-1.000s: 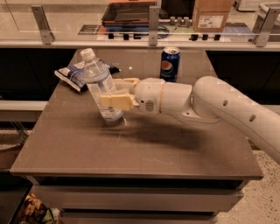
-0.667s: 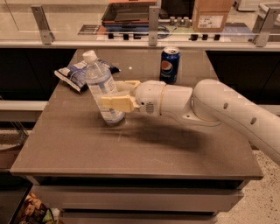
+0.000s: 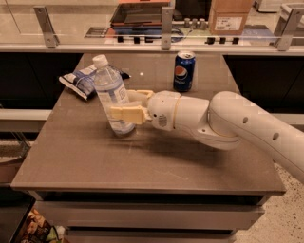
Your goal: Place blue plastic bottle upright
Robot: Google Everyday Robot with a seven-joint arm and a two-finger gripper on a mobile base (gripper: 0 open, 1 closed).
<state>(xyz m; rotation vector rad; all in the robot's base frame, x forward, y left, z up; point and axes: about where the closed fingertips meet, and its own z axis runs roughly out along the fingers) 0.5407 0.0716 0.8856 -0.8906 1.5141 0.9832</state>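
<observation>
I use the clock as seen over the table (image 3: 156, 166), with 12 o'clock at the far edge. My gripper (image 3: 121, 104) is over the left half of the table top and is closed around the blue plastic bottle (image 3: 110, 90). It holds the bottle at the lower half of the body. One pale yellow finger (image 3: 126, 114) lies across the near side of the bottle, and the other one comes out on the far side, partly hidden by the plastic.

The bottle is almost upright but not completely. Its white cap (image 3: 99, 60) leans a little toward 11 o'clock, and its base is down at the table surface, toward 5 o'clock from the cap. I cannot tell if the base really rests on the table or is only just above it.

My white arm (image 3: 247, 126) reaches in from 4 o'clock, and the round wrist part sits directly at 3 o'clock of the bottle. Its shadow falls on the table under it.

A dark blue Pepsi can (image 3: 184, 71) stands upright at 2 o'clock from the bottle, well apart from it, near the far edge. A flat blue-and-white snack bag (image 3: 80, 79) lies at 10 o'clock from the bottle, at the far left corner of the table, and the upper part of the bottle appears in front of it. Beyond the table, at 1 o'clock, a cardboard box (image 3: 230, 14) stands on a counter behind a rail.
</observation>
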